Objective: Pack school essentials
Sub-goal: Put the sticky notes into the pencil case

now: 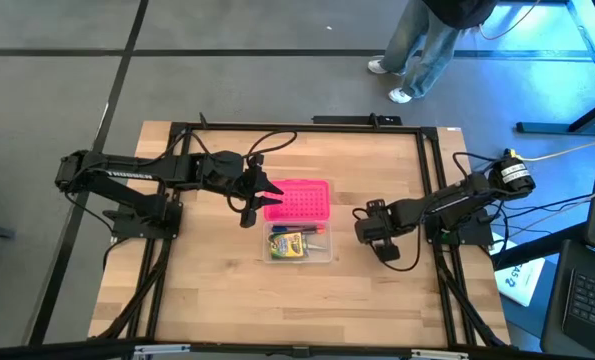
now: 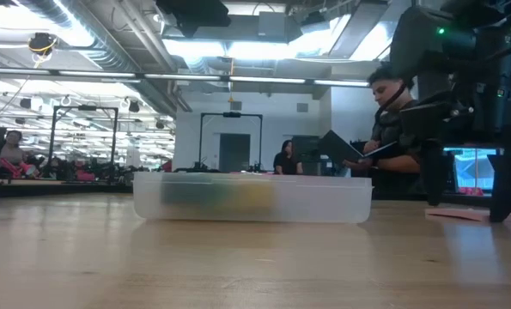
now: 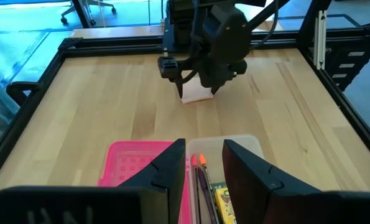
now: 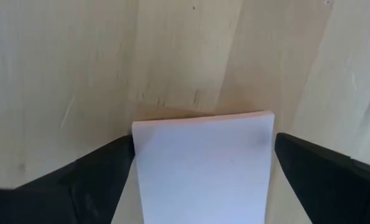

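The clear plastic box (image 1: 299, 244) stands mid-table and holds the yellow-green crayon box (image 1: 288, 245) and several thin pencils (image 3: 200, 177). The bright pink dotted lid (image 1: 299, 200) lies flat just beyond it. My left gripper (image 1: 258, 199) is open, above the lid's left end and the box; it shows in its wrist view (image 3: 204, 163). My right gripper (image 1: 380, 238) stands right of the box, pointing down, open around the pale pink square pad (image 4: 203, 168). Scissors and eraser are not visible. My right gripper has the pale pink pad between its two open fingers, one finger (image 4: 104, 171) beside one side edge (image 4: 137, 162) and the other beside the opposite edge (image 4: 270, 155). It comes from above, pointing down. The pad (image 2: 461, 214) lies flat on the table.
A black frame rail (image 1: 297, 125) runs around the table's edges. Bare wood lies in front of the box and left of it. People stand in the room beyond the far edge (image 1: 422, 50). A blurred view of the clear box (image 2: 251, 197) fills the middle of the low view.
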Controlling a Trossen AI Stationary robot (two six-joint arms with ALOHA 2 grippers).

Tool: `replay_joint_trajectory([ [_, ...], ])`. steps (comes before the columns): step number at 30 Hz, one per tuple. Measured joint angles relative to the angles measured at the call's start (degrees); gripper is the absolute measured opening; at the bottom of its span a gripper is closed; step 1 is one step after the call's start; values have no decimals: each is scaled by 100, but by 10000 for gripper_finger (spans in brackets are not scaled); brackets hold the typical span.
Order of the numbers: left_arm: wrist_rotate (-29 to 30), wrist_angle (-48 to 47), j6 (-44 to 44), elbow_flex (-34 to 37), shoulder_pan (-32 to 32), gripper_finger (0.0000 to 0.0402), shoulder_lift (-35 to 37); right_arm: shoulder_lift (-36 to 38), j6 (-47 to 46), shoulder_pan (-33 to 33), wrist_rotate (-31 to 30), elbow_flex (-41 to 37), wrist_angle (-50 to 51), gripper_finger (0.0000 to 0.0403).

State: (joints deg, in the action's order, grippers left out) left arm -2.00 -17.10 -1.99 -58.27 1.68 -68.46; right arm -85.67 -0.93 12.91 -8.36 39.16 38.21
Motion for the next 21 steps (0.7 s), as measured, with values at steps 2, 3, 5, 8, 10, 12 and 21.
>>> replay_joint_trajectory([
  [2, 0, 0, 2, 1, 1, 99, 0, 0, 38, -105, 143, -21, -35, 394],
  [3, 0, 0, 0, 0, -1, 99, 0, 0, 60, -172, 236, -41, -55, 394],
  [5, 0, 0, 2, 1, -1, 99, 0, 7, 79, -312, 409, -98, -100, 394],
  [8, 0, 0, 1, 1, 1, 99, 0, 5, 260, -473, 523, -110, -140, 394],
  [10, 0, 0, 2, 1, -1, 99, 0, 3, 431, -571, 636, -112, -168, 394],
  [12, 1, 0, 0, 1, 0, 99, 1, -2, 495, -660, 778, -115, -175, 394],
  [21, 2, 0, 2, -1, 1, 99, 1, -4, 496, -680, 840, -116, -176, 394],
])
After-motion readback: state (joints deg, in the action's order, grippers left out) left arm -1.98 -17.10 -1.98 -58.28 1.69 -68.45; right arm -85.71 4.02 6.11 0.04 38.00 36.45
